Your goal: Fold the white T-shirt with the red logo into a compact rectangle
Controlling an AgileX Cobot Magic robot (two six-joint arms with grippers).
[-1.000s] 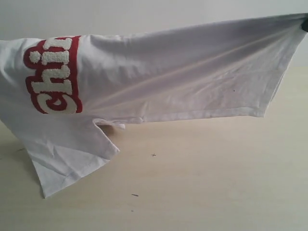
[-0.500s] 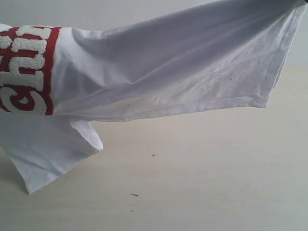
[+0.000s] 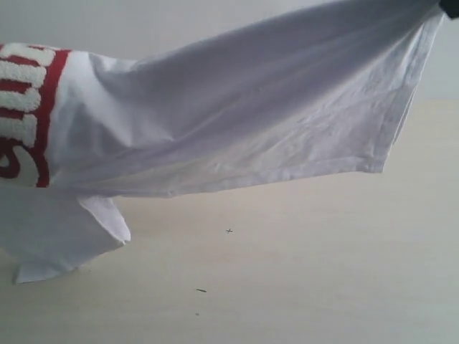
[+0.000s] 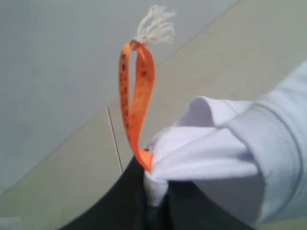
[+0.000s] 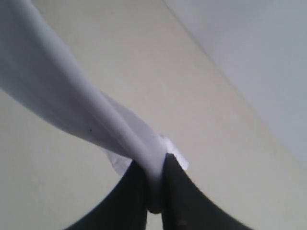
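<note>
The white T-shirt hangs stretched in the air above the table, pulled between both grippers. Part of the red logo shows at the far left edge of the exterior view. A sleeve droops down and touches the tabletop at the left. My left gripper is shut on the white T-shirt beside the orange neck tag; it lies outside the exterior view. My right gripper is shut on a bunched hem of the white T-shirt, and only its dark tip shows at the top right corner.
A pale wooden table lies under the shirt, with a small cross mark and a dark speck on it. A light grey wall stands behind.
The shirt has shifted left and its right end has risen. The logo has slid mostly out of frame, and the drooping sleeve has moved left along the table.
</note>
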